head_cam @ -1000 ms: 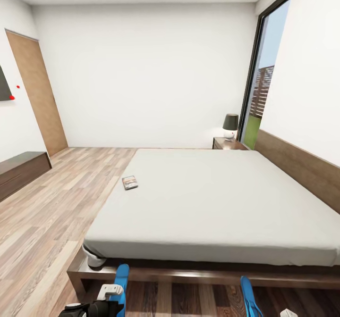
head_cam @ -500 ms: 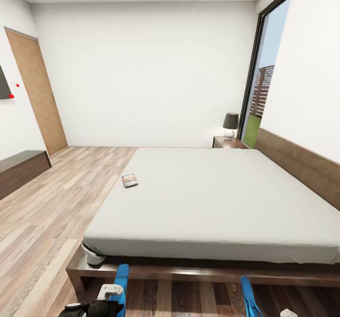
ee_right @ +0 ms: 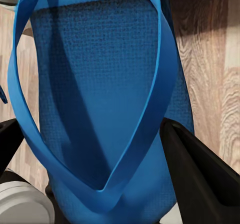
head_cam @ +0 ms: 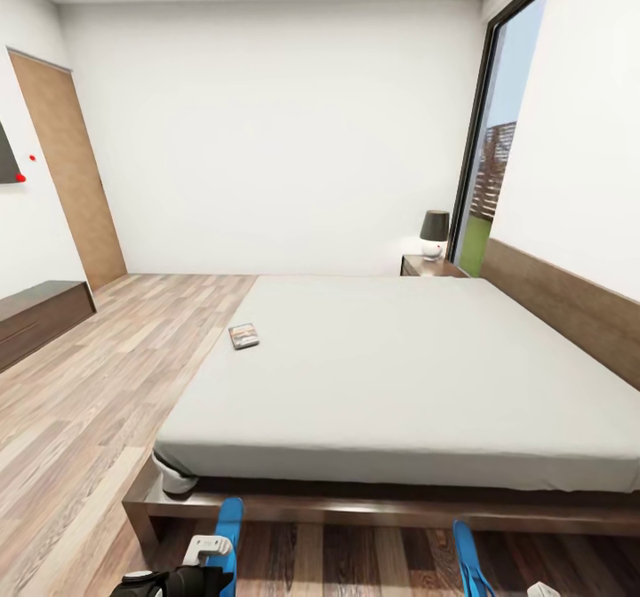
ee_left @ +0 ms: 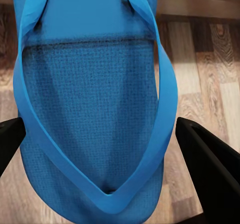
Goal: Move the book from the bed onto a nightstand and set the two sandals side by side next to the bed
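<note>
The left claw (ee_left: pixel 100 134) pinches a blue sandal (ee_left: pixel 95 99), its black fingers (ee_left: pixel 207 159) pressed against the sole's two edges with the strap's V lying between them. In the head view that left claw (head_cam: pixel 203 554) sits at the near left, white and black, with its sandal (head_cam: pixel 229 526) sticking out toward the bed frame. The right claw (ee_right: pixel 95 139) likewise pinches the other sandal (ee_right: pixel 107 84), its dark fingers (ee_right: pixel 200 169) tight on either side of the textured sole. From the head camera the right claw (head_cam: pixel 540 590) is barely in view at the near right corner, and its sandal (head_cam: pixel 468 554) points up toward the bed.

Both sandals hang over the brown plank floor (head_cam: pixel 80 401), just near of the bed (head_cam: pixel 400 366), a low dark wood frame carrying a pale grey mattress. The book (head_cam: pixel 244 336) lies flat on the mattress close to its left edge, well apart from both claws; its cover is dark with a pale patch, and any lettering is too small to read.

At the far right corner a dark nightstand (head_cam: pixel 427 266) stands beside the bed head, with a dark-shaded lamp (head_cam: pixel 434 233) on it. A tall window (head_cam: pixel 498 153) shows grass and a slatted fence. On the left are a wooden door (head_cam: pixel 67 171) and a low dark cabinet (head_cam: pixel 40 313).
</note>
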Robot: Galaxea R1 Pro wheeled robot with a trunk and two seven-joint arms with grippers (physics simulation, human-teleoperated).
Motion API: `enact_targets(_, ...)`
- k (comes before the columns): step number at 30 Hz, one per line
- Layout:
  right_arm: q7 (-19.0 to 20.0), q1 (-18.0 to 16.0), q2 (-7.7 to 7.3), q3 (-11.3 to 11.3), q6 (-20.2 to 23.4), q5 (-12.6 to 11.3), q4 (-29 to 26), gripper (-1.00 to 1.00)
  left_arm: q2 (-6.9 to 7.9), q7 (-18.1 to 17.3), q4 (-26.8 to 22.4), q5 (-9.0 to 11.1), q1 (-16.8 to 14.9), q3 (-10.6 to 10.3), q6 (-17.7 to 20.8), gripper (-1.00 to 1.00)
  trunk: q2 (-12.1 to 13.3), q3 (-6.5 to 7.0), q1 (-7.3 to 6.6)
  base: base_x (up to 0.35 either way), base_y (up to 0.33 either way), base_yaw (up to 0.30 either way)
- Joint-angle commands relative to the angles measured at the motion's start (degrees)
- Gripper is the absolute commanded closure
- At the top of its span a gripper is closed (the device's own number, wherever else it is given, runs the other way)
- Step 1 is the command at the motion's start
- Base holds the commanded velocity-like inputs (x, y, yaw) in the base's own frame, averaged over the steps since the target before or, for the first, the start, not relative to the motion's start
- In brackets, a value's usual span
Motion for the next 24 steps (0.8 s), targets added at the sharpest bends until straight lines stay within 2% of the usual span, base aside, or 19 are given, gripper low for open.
enact_targets(1, 0.2, -0.1, 0.01, 0.3, 0.7, -0.7, 0.1, 1.0, -0.03, -0.4, -0.1, -0.4, 0.0, 0.5, 0.4, 1.0, -0.5, -0.25, 0.22, 0.0, 0.0, 0.0)
enact_targets(13, 0.2, -0.1, 0.07, 0.3, 0.6, -0.7, 0.1, 1.0, -0.04, -0.4, -0.1, -0.4, 0.0, 0.5, 0.4, 1.0, -5.3, -2.4, 2.86, 0.0, 0.0, 0.0)
enact_targets(18, 0.2, -0.1, 0.08, 0.3, -1.5, -0.7, 0.1, 1.0, -0.01, -0.4, -0.1, -0.4, 0.0, 0.5, 0.4, 1.0, -7.3, -3.3, 3.96, 0.0, 0.0, 0.0)
enact_targets(24, 0.2, -0.1, 0.04, 0.3, -1.9, -0.7, 0.1, 1.0, -0.01, -0.4, -0.1, -0.4, 0.0, 0.5, 0.4, 1.0, -9.7, -4.37, 5.27, 0.0, 0.0, 0.0)
